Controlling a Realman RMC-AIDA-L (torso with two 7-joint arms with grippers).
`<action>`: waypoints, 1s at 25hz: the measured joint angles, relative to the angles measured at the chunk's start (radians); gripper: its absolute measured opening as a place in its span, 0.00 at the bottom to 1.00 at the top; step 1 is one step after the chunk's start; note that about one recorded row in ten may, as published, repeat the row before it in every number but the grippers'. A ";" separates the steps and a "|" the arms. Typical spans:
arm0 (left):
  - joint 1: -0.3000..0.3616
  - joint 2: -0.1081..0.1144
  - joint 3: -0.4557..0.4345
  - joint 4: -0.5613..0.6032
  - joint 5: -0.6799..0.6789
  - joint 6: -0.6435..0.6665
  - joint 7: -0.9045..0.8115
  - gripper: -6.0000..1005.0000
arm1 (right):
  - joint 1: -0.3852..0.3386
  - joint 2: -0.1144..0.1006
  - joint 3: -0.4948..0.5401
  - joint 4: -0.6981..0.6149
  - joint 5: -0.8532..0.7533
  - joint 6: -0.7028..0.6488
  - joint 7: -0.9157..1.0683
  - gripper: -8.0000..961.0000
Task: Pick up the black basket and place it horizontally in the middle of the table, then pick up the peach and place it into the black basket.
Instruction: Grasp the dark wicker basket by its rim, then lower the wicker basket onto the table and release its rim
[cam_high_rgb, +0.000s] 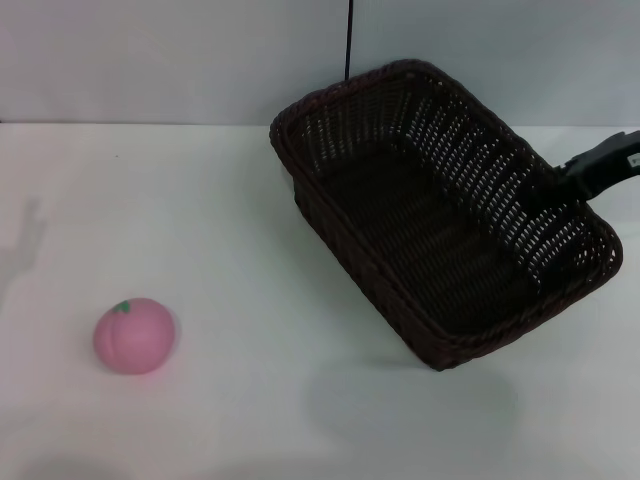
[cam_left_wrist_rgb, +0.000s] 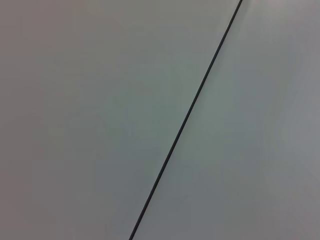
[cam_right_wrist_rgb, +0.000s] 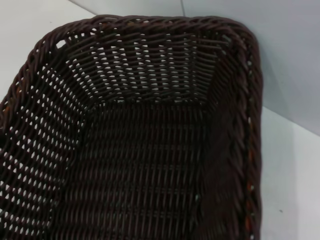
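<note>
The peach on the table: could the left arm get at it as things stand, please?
Probably yes. The peach sits alone on the table's left side, well apart from the black basket that the right gripper is at; nothing blocks it.

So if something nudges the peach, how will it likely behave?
The peach looks round and sits loose on the bare white table, so it would probably roll. It seems small and toy-like, so likely light. Its smooth curved skin might slip from a pincer.
</note>
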 joint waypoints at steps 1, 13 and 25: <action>0.000 0.000 0.000 0.000 0.000 -0.001 0.000 0.75 | -0.001 0.003 0.001 0.000 0.001 0.002 -0.005 0.64; 0.006 -0.001 0.001 -0.001 0.000 -0.017 -0.013 0.74 | -0.004 0.007 0.011 0.005 0.055 -0.011 -0.041 0.33; 0.012 -0.001 -0.008 -0.001 -0.003 -0.017 -0.042 0.73 | -0.112 -0.089 0.077 -0.015 0.468 -0.176 -0.144 0.22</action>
